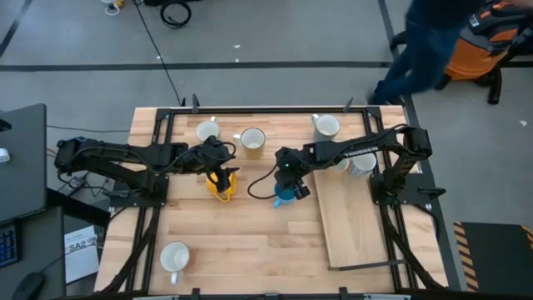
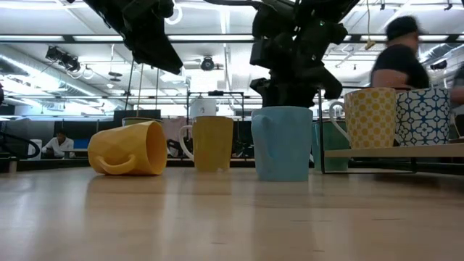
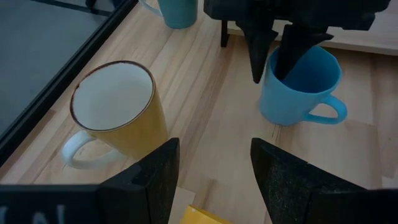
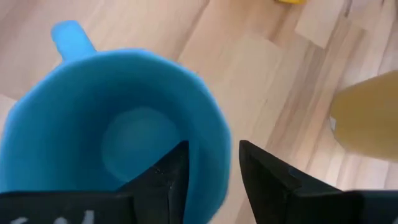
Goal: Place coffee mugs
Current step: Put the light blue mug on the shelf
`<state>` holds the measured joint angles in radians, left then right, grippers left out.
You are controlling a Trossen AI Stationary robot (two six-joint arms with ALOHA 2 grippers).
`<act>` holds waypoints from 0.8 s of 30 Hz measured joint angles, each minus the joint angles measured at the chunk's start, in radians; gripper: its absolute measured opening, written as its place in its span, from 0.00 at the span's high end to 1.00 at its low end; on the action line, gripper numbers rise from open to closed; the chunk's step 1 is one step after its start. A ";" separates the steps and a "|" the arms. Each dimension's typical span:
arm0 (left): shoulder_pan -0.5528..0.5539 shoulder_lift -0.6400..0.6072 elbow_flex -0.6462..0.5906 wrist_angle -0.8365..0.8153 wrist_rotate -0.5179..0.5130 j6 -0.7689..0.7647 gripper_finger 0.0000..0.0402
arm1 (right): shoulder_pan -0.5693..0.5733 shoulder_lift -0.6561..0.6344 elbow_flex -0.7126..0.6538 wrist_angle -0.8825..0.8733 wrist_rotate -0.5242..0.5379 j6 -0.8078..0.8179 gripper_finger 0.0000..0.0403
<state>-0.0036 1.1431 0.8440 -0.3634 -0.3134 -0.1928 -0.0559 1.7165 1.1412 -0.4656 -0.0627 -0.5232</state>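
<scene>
A bright blue mug (image 1: 284, 197) stands upright mid-table. My right gripper (image 4: 210, 163) is open over it, pointing steeply down. One finger (image 3: 291, 57) is inside the mug and the other (image 3: 257, 59) outside, astride the rim opposite the handle (image 3: 329, 112). I see no touch. My left gripper (image 1: 219, 175) hangs open above an orange-yellow mug (image 2: 130, 148) lying on its side. Just beyond stands a yellow mug (image 3: 118, 112) with a white inside.
Coloured mugs with white insides stand at the far edge (image 1: 207, 131) (image 1: 326, 125) and a white mug near the front left (image 1: 174, 257). Two patterned mugs (image 2: 372, 116) (image 2: 423, 116) stand on a raised wooden board (image 1: 358, 221) at the right. A person (image 1: 433, 50) moves beyond the far right corner.
</scene>
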 joint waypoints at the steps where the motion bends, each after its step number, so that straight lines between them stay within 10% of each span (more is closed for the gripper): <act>1: 0.000 0.000 0.000 0.000 0.000 0.000 0.49 | 0.002 0.000 -0.003 0.001 0.000 0.000 0.65; 14: 0.000 0.000 0.000 0.000 0.000 0.001 0.49 | 0.009 -0.004 -0.001 0.009 -0.005 0.135 0.92; 24: 0.000 0.000 0.000 0.000 0.000 0.001 0.49 | 0.076 -0.002 0.049 -0.089 0.047 0.393 0.93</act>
<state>-0.0038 1.1428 0.8440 -0.3634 -0.3132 -0.1921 0.0203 1.7144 1.1905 -0.5551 -0.0161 -0.1300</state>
